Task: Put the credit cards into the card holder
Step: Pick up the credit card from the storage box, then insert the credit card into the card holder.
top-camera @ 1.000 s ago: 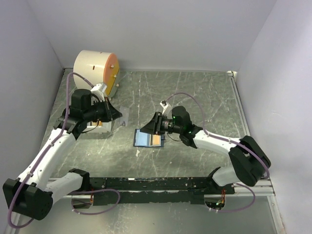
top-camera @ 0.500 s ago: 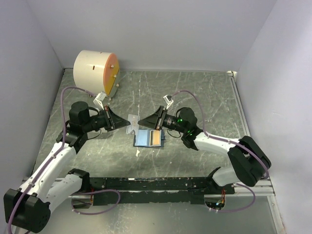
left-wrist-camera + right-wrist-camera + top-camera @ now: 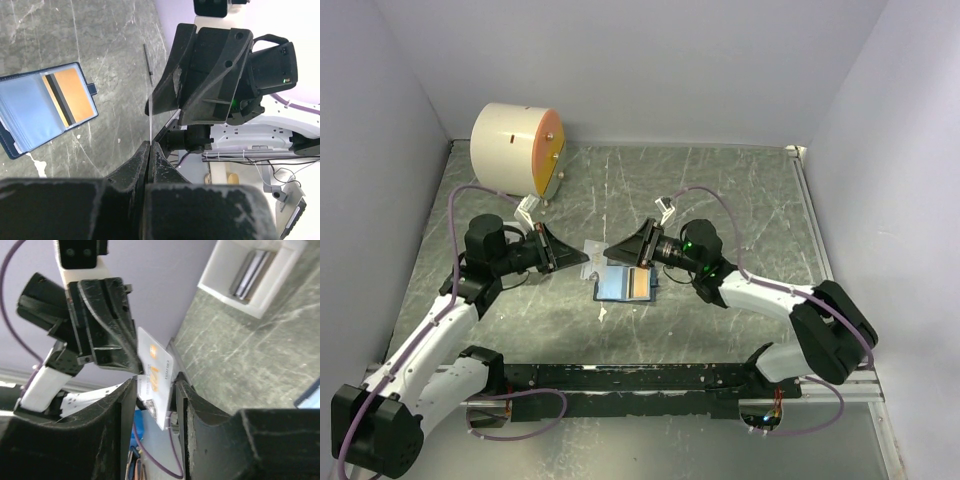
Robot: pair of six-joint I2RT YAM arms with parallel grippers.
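Note:
The card holder (image 3: pixel 625 284) lies open on the table, pale blue pockets up, with an orange credit card (image 3: pixel 639 284) tucked in its right side; both show in the left wrist view (image 3: pixel 30 107), (image 3: pixel 70 92). My left gripper (image 3: pixel 582 258) is shut on a second card (image 3: pixel 596 248), held above the table. This card is edge-on in the left wrist view (image 3: pixel 150 115) and whitish with orange print in the right wrist view (image 3: pixel 156 371). My right gripper (image 3: pixel 613 252) faces the left one, with its open fingers either side of that card's free end (image 3: pixel 154 390).
A big cream cylinder (image 3: pixel 515 148) with an orange face stands at the back left. A white tray (image 3: pixel 277 277) with a dark item in it lies behind the left gripper (image 3: pixel 107 335). The card holder sits just below both grippers.
My left gripper has swung right from the tray with the card. My right gripper has lifted off the card holder and turned left to meet it, its fingers open either side of the card's end.

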